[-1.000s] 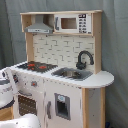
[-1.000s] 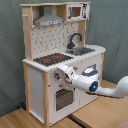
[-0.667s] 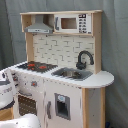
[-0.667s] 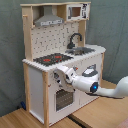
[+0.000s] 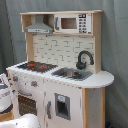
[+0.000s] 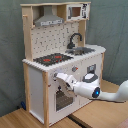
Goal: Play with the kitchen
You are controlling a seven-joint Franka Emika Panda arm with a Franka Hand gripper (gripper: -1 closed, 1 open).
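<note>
The kitchen (image 5: 60,75) (image 6: 62,62) pretty much filled both exterior views: a tall white and light-wood toy unit standing in front of a grey curtain (image 5: 115,45). In the first exterior view it took up the centre of the frame, with the black hob (image 5: 36,66) and its red rings at middle left, the sink (image 5: 72,74) just right of that, and the black tap (image 5: 84,59) curving up behind the sink. The grey hood (image 5: 40,25) sat at upper left and a little microwave (image 5: 72,23) right beside it. In the second exterior view the unit stood on a wooden surface (image 6: 30,120), hob (image 6: 52,59) at centre, oven door (image 6: 64,97) below it.

The arm (image 6: 107,92) came in from the lower right of the second exterior view, and its gripper (image 6: 59,76) was right up against the knob panel above the oven door. Couldn't tell whether the fingers were spread or pinched. A bit of the arm also showed at the lower left edge of the first exterior view.
</note>
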